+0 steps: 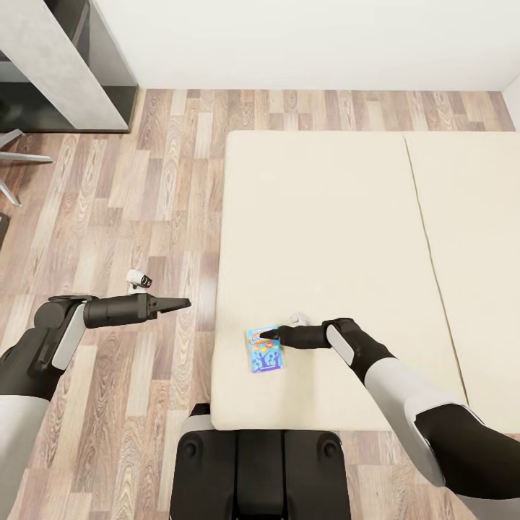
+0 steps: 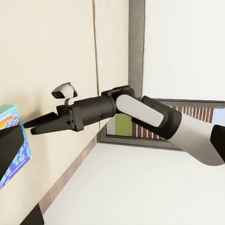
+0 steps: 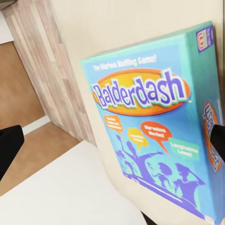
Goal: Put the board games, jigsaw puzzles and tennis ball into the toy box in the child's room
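Near the bed's (image 1: 325, 217) front edge, the open right tool (image 1: 269, 334) straddles the light, stiff Balderdash box (image 1: 264, 355); best pinched across its thin edges.

A large cream-beige bed (image 1: 325, 238) stands on a wood-plank floor (image 1: 130, 217), its flat mattress top split by a seam (image 1: 426, 238) running front to back toward the right side. One thing lies directly on it: a small blue "Balderdash" board game box (image 1: 264, 352), flat and face up, near the mattress's front left corner and just in from the left edge; the right wrist view shows its orange title oval and purple cartoon figures (image 3: 154, 122). The plank floor borders the bed along its left and far sides up to a white wall (image 1: 303, 36)
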